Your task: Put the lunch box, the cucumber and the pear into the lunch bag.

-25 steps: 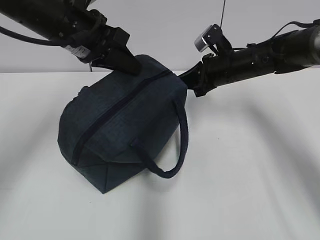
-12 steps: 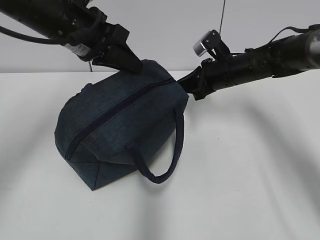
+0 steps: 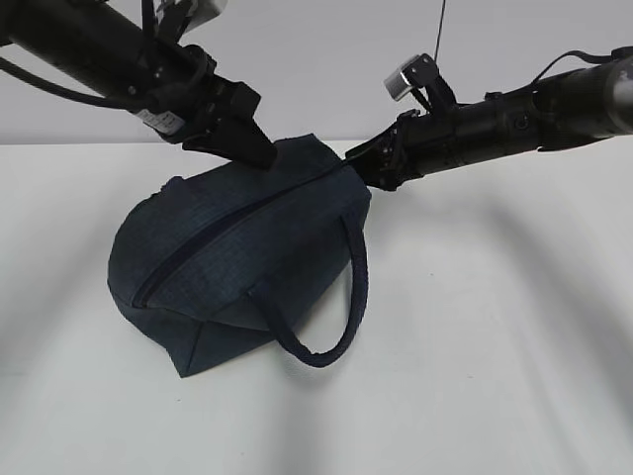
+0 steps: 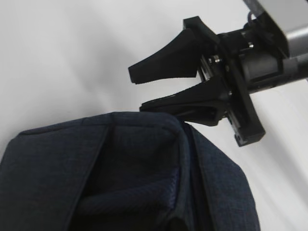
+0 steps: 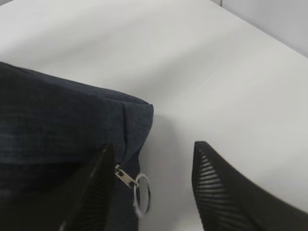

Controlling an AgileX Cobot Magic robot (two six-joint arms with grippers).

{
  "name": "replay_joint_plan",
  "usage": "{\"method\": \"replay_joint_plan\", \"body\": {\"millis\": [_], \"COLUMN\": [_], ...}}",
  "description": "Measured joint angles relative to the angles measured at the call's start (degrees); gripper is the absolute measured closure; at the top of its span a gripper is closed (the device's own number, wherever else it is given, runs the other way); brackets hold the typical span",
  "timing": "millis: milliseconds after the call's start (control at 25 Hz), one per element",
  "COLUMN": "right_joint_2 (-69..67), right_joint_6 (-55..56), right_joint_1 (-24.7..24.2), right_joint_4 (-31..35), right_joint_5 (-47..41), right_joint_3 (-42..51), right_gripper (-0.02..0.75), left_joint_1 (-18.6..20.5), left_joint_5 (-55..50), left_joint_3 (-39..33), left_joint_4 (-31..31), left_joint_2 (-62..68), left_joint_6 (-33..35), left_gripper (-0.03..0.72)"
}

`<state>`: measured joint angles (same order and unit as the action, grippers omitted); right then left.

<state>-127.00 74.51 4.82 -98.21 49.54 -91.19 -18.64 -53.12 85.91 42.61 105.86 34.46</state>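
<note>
The dark navy lunch bag (image 3: pixel 247 247) lies tilted on the white table, its zipper (image 3: pixel 227 230) closed along the top. My left gripper (image 3: pixel 247 148) is shut on the fabric of the bag's top far edge. In the left wrist view the bag (image 4: pixel 57 159) fills the bottom and hides my own jaws. My right gripper (image 3: pixel 361 163) is open at the bag's right end. In the right wrist view the metal ring pull (image 5: pixel 142 195) hangs between its fingers (image 5: pixel 154 190), touching neither. The lunch box, cucumber and pear are out of view.
The bag's looped strap handle (image 3: pixel 351 297) hangs down its front right side. The white table (image 3: pixel 495 346) stretches around the bag. A pale wall (image 3: pixel 326 59) stands behind. The left wrist view also shows the right gripper (image 4: pixel 139 89) open above the bag.
The bag has sagged lower and rounder on the table. My right gripper has opened at the zipper end. My left arm has shifted slightly down and left.
</note>
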Motion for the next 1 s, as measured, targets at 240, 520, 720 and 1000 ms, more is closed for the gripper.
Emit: {"method": "replay_joint_plan", "body": {"millis": [240,520,720,1000], "right_joint_2": [2.26,6.82,8.43,12.00], "right_joint_6": [10.18,27.05,31.58,33.85], "right_joint_1": [0.00,0.00,-0.11,-1.97], "right_joint_4": [-5.73,-7.18,-7.18,-7.18], "right_joint_5": [-7.17,-10.21,-10.64,-10.87], "right_joint_3": [-0.96,-1.20,-1.20,0.64], "right_gripper": [0.302,0.302,0.298,0.298], "left_joint_1": [2.38,4.40,7.12,12.83], "left_joint_5": [2.27,4.75,5.94,5.92], "left_joint_3": [0.00,0.00,0.00,0.00], "left_joint_4": [-1.30,-1.92,-2.09,-2.41], "left_joint_2": [0.17,0.17,0.11,-3.63], "left_joint_6": [-0.04,-0.04,-0.04,-0.04], "left_gripper": [0.412,0.218,0.211,0.211]}}
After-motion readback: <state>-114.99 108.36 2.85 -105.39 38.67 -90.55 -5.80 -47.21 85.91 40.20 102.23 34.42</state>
